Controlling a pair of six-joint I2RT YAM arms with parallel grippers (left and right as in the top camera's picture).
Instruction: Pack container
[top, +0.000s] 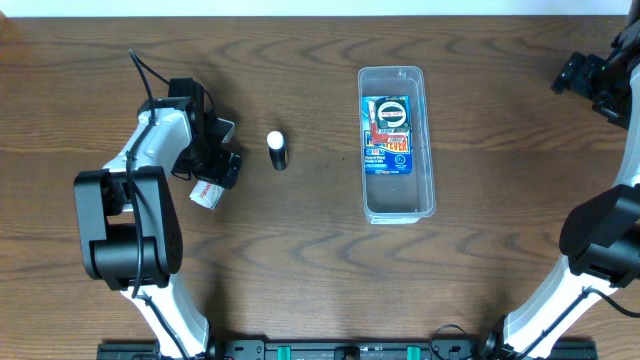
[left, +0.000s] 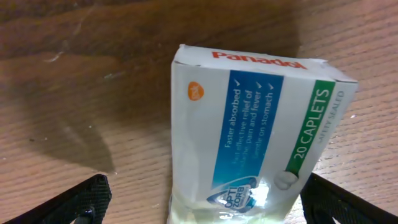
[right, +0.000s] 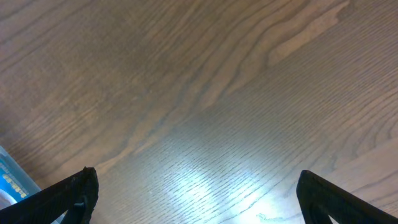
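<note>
The container (top: 398, 203), a clear narrow bin, stands upright right of the table's middle. A blue and red printed packet (top: 388, 135) lies flat inside it. My left gripper (top: 218, 168) hovers open at the left over a white Panadol caplet box (top: 205, 193). In the left wrist view the box (left: 249, 124) lies on the wood between the spread fingertips (left: 78, 200), touching neither, and the left gripper (left: 205, 208) holds nothing. My right gripper (top: 592, 80) is at the far right back edge. It stands open (right: 199, 199) over bare wood.
A small black cylinder with a white cap (top: 277, 150) lies between the box and the container. A sliver of blue print (right: 11, 182) shows at the left edge of the right wrist view. The arm bases stand at the front left and front right.
</note>
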